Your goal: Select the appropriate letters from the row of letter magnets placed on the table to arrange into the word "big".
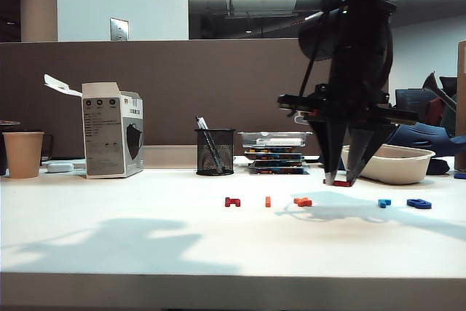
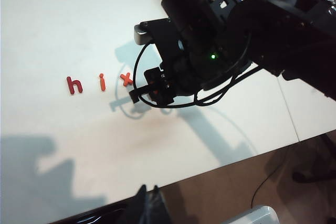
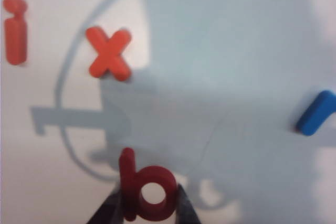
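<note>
**Op:** Fingers of my right gripper are closed around the red b, one on each side of its loop. From the exterior camera it is held in the air above the table.

**Spotter:** And the left gripper?

**Op:** Parked over the near table edge, holding nothing; whether its tips are parted I can't tell.

**Spotter:** So which step is this?

**Op:** First letter, I'd say. The orange i lies between the dark red h and the x; the dark blue g is far right, beside the light blue piece.

**Spotter:** Next?

**Op:** Set b down flat on open table, leaving room beside it for i and g.
</note>
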Motion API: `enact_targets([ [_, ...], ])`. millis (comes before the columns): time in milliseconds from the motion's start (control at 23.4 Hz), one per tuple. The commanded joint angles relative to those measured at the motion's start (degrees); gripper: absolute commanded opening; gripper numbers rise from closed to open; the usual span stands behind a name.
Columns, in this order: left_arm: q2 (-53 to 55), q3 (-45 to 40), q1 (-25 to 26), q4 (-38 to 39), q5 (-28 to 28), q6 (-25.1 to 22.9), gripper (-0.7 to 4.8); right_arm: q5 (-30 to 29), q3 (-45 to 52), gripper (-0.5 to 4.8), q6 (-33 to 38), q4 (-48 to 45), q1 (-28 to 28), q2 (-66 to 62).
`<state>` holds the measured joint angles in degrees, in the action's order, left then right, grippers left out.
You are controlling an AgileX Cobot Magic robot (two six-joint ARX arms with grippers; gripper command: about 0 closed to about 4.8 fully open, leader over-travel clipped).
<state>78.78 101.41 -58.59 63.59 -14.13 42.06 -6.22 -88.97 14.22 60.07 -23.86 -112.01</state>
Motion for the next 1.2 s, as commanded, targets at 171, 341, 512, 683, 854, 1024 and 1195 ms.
enact_targets([
  [171,-0.15,0.13,0.00,-0.66,-0.15,-0.02,-0.05,0.09,-0.13,0.85,7.28,1.01,-4.96,0.37],
  [341,-0.15,0.13,0.00,-0.66,-0.15,-0.02,-0.05,0.17,-0.13,0.85,9.92,0.59,-7.61,0.37],
  [512,-0.15,0.13,0.00,-0.68,-0.15,-0.02,-0.05,0.35,0.00,0.85,13.09,-0.83,-10.19,0.35],
  [683,-0.15,0.13,0.00,-0.66,-0.15,-0.02,-0.05,2.01,0.00,0.85,15.28,-2.03,-11.61,0.13],
  [854,-0.15,0.13,0.00,-0.66,-0.15,-0.02,-0.05,3.30,0.79,0.85,17.62,-3.39,-13.20,0.11],
  [1024,-0.15,0.13,0.00,-0.66,-0.15,-0.02,-0.05,3.30,3.10,0.85,19.93,-5.66,-14.47,0.11],
  [1195,-0.15,0.13,0.00,-0.66,-0.15,-0.02,-0.05,3.93,5.25,0.85,20.33,-7.52,-15.32,-0.11],
])
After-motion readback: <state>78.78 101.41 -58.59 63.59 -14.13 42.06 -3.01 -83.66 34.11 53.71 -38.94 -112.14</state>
